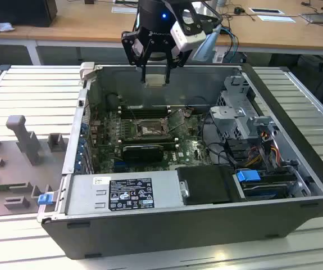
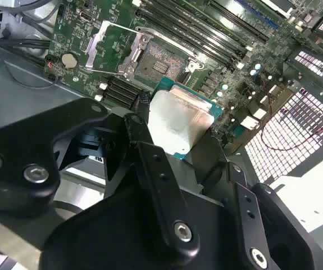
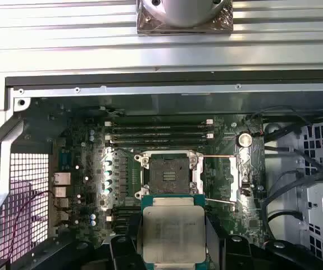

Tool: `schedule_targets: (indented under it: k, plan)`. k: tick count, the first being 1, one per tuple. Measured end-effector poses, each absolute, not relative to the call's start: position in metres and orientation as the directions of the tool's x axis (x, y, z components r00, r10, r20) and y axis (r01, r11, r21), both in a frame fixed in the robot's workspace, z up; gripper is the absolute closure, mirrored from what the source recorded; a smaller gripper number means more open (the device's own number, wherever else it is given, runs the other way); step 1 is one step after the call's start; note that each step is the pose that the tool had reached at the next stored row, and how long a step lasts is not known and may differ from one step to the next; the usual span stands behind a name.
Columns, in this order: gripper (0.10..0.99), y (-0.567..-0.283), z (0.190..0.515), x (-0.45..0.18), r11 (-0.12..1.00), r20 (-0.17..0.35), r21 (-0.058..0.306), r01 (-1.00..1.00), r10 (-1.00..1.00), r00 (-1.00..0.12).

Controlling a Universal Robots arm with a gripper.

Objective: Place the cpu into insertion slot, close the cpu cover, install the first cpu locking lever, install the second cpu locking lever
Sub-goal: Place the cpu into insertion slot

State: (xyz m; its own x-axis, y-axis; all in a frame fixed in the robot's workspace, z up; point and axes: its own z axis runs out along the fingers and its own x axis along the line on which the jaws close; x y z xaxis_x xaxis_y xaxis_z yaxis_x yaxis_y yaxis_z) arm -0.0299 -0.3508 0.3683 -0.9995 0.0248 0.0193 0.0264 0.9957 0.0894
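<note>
First wrist view: gripper (image 3: 172, 250) clamped on cpu (image 3: 172, 228), square, silvery-beige top, green rim; insertion slot (image 3: 169, 174) uncovered.

A ribbed silvery tabletop (image 1: 37, 84) carries an open dark computer case (image 1: 178, 228) at its middle; a grey fixture plate (image 1: 9, 174) lies by its edge at the exterior view's left.

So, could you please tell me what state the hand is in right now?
Hand: closed on the chip, holding it up over the open computer case.
</note>
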Motion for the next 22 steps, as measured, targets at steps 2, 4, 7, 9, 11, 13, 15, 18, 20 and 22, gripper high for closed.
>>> schedule_targets:
  k: [2, 4, 7, 9, 11, 13, 15, 18, 20, 22]
  plan:
    - [0.549, -0.3508, 0.3683, -0.0299, 0.995, 0.019, 0.089, 0.042, 0.041, -0.999]
    - [0.549, -0.3508, 0.3679, -0.0299, 0.994, 0.019, 0.089, 0.063, 0.062, -0.998]
    - [0.549, -0.3508, 0.3662, -0.0300, 0.993, 0.020, 0.089, 0.079, 0.078, -0.997]
    - [0.549, -0.3508, 0.3653, -0.0300, 0.993, 0.023, 0.089, 0.080, 0.078, -0.997]
    - [0.549, -0.3508, 0.3643, -0.0299, 0.993, 0.024, 0.089, 0.080, 0.078, -0.997]
    - [0.549, -0.3508, 0.3634, -0.0299, 0.993, 0.027, 0.087, 0.080, 0.078, -0.997]
    - [0.549, -0.3509, 0.3634, -0.0300, 0.993, 0.027, 0.087, 0.080, 0.078, -0.997]
    - [0.549, -0.3509, 0.3632, -0.0299, 0.992, 0.027, 0.087, 0.087, 0.085, -0.996]
    - [0.549, -0.3509, 0.3632, -0.0299, 0.992, 0.027, 0.087, 0.092, 0.090, -0.996]
    - [0.549, -0.3509, 0.3632, -0.0299, 0.990, 0.027, 0.087, 0.107, 0.105, -0.994]
